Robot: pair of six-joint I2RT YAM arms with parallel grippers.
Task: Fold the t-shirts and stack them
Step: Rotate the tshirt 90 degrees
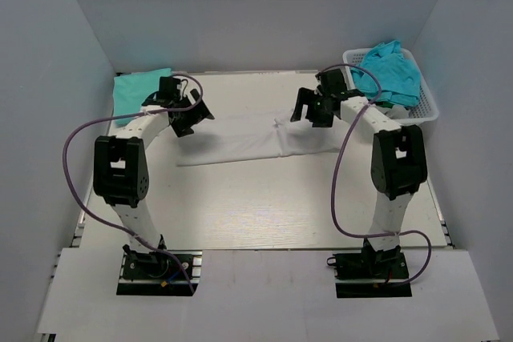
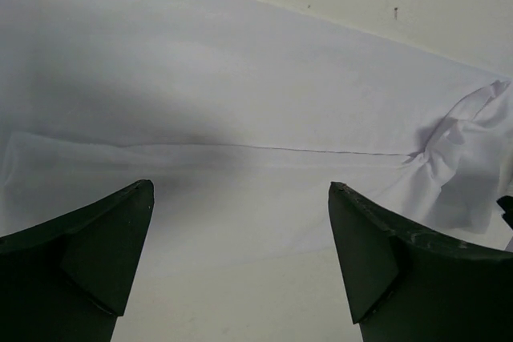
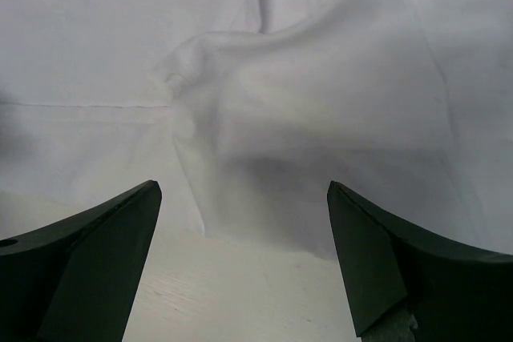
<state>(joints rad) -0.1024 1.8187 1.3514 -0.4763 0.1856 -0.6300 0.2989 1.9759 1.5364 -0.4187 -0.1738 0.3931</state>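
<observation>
A white t-shirt lies flat as a long folded strip across the middle of the table. My left gripper hovers open over its left end, and in the left wrist view the cloth spreads smooth beyond the empty gripper. My right gripper stands open over the shirt's right part. There the cloth is bunched into a wrinkle just ahead of the empty gripper. A folded turquoise t-shirt rests at the back left. More turquoise t-shirts are piled in the basket.
The white lattice basket stands at the back right corner, close behind the right arm. White walls enclose the table on three sides. Purple cables loop from both arms.
</observation>
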